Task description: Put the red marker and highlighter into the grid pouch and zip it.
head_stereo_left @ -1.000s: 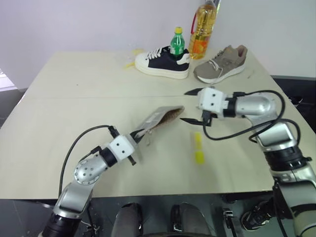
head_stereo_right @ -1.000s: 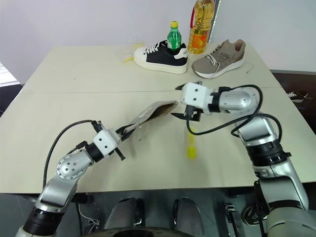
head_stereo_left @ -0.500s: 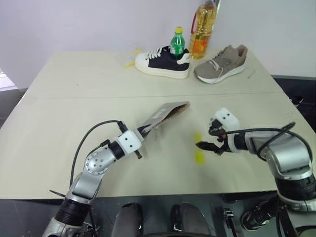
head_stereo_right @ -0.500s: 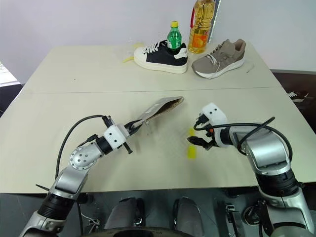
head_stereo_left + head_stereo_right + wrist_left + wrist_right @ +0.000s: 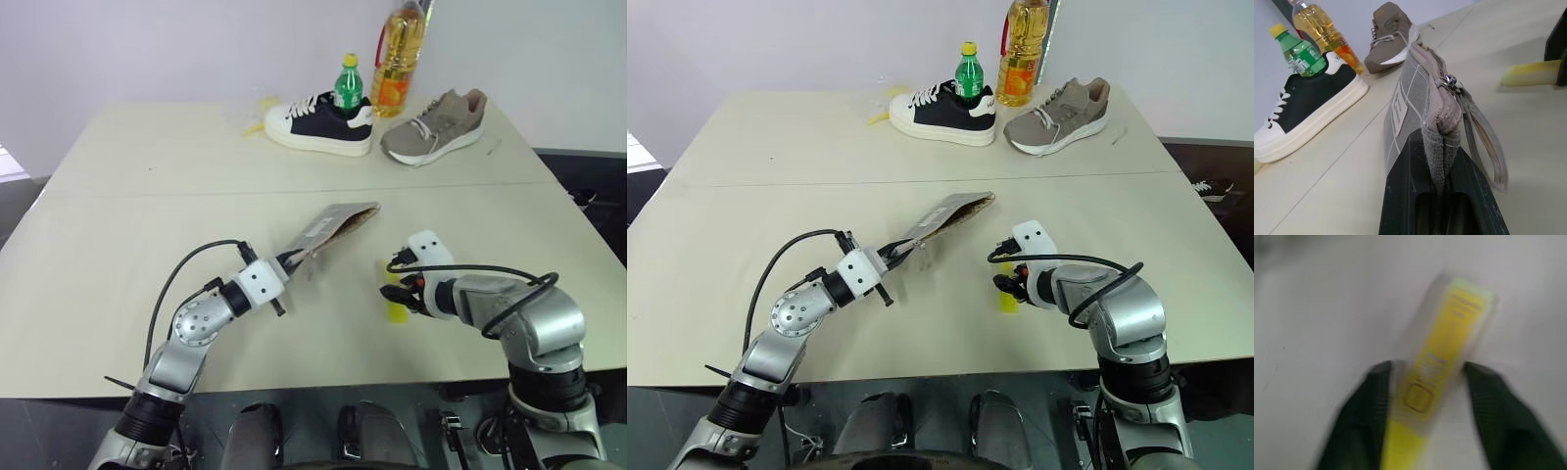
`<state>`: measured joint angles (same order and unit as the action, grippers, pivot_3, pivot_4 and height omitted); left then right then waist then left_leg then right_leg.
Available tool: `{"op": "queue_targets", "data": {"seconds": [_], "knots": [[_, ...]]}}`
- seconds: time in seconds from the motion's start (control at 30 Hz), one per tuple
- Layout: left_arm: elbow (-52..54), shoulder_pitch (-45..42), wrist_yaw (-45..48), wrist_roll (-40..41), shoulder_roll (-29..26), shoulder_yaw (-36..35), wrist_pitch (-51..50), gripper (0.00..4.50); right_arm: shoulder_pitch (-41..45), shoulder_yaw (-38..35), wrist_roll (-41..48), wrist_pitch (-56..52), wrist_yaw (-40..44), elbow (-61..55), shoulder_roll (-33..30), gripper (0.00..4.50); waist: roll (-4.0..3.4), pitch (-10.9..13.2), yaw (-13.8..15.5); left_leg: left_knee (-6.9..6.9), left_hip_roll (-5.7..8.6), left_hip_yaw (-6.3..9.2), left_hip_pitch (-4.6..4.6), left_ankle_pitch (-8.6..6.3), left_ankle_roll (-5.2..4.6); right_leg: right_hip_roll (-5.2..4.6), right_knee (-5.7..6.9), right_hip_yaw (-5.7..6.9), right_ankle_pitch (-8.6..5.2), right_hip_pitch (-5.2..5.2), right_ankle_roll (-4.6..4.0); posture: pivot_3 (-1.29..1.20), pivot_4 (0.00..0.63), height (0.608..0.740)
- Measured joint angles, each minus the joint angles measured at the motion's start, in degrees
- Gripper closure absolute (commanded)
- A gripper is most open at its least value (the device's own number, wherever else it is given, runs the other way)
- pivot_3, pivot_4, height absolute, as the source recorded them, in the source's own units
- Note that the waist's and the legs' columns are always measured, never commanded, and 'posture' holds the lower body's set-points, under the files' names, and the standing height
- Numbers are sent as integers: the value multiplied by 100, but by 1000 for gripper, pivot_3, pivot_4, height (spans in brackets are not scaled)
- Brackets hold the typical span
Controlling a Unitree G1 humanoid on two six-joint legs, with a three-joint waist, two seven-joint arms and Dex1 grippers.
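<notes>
Beige table (image 5: 147, 196), pale wall behind.
Left gripper (image 5: 1442, 161) clamps pouch (image 5: 328, 230); right gripper (image 5: 1425, 382) straddles highlighter (image 5: 1444, 342), grip possibly incomplete.

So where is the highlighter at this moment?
The highlighter lies on the table's right front part, between the right gripper's fingers, right of the grid pouch.

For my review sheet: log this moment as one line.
left hand: shut on grid pouch, raised | right hand: straddling highlighter on table, not clamped
</notes>
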<state>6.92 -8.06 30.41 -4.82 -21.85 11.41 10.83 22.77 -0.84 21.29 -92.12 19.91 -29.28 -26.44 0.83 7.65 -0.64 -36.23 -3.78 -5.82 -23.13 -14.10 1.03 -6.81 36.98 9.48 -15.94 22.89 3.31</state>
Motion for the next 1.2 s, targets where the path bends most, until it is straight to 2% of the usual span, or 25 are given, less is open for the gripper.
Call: {"op": "queue_targets", "data": {"seconds": [0.07,0.2,0.27,0.5,1.2], "knots": [[1,3,-26,0,-1,-1,3,4500,90,311,-6,187,23,4,-308,3661,-3,2,-1,0,1,-1,-4,0,0,-2,0,-1,0,4,0,0,150,702],[4,85,-93,2,-23,-95,10,4500,100,1817,-1123,3027,548,-144,-2113,3661,-9,9,-1,4,7,-4,-21,0,0,-3,-4,-4,-5,25,9,0,150,702],[6,97,-128,3,-50,-168,5,4500,188,1992,-1414,4066,909,99,-2408,3661,9,12,-15,6,3,-6,-14,0,0,3,-3,-3,-5,21,10,0,150,702],[97,185,-171,5,-59,-182,-20,4500,610,2012,-2012,6106,1608,1082,-2422,3661,13,15,12,0,2,-9,-14,1,1,-1,0,-2,-4,19,9,0,150,702],[461,400,11,12,-128,-135,-151,4500,989,2343,-3733,8368,2390,1885,-1948,3661,12,15,9,-3,1,-10,-11,1,1,0,3,-1,-3,16,7,0,150,702]]}}
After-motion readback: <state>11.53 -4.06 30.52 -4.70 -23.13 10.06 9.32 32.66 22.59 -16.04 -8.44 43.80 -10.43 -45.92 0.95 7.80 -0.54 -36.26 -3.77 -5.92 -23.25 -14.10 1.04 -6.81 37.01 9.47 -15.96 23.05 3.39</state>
